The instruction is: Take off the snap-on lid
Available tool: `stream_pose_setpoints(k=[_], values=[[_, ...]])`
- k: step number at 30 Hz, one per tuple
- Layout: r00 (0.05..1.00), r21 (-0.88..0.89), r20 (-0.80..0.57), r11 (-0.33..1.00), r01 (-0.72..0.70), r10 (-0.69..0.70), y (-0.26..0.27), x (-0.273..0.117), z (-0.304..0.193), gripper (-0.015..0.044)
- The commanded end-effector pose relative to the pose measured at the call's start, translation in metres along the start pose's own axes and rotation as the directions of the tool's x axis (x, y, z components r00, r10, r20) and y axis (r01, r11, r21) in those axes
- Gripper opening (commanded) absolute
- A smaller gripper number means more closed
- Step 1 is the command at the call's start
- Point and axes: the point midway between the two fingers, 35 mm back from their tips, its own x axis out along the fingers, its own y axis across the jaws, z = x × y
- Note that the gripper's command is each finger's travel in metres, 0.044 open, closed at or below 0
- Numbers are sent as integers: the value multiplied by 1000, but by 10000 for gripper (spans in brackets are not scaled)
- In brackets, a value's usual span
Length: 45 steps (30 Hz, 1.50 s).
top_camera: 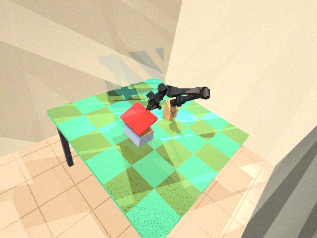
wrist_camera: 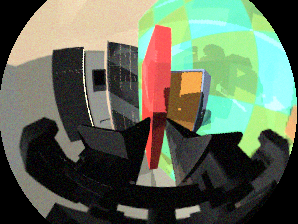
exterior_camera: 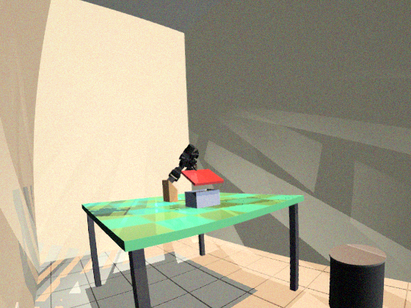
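The red lid (top_camera: 138, 118) (exterior_camera: 203, 177) (wrist_camera: 156, 75) is off the storage box and held above it, tilted, its red top face up. A gap shows between lid and box in the exterior view. My gripper (top_camera: 148, 109) (wrist_camera: 157, 120) is shut on one edge of the lid; in the exterior view its fingertips are hard to make out behind the lid. The pale blue-grey box (top_camera: 146, 138) (exterior_camera: 208, 199) stands upright on the checkered green table (top_camera: 154, 173) (exterior_camera: 176, 235). Its orange-brown inside shows in the wrist view, beside the lid. The lid's underside is mostly hidden.
A wooden block (top_camera: 168, 112) (exterior_camera: 169, 191) stands under the arm's base, near the box. A dark round pillar (exterior_camera: 356, 284) stands on the floor away from the table. A grey structure (top_camera: 286, 190) rises beyond the table at the right of the top view.
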Motion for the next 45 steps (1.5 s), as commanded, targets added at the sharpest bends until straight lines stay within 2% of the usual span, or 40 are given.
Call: stream_pose_setpoints(k=[1,45], values=[[1000,-13,-1,1000,-11,11,8,-5,-1,0],[1000,-10,-3,1000,-10,10,-2,-8,-81,0]])
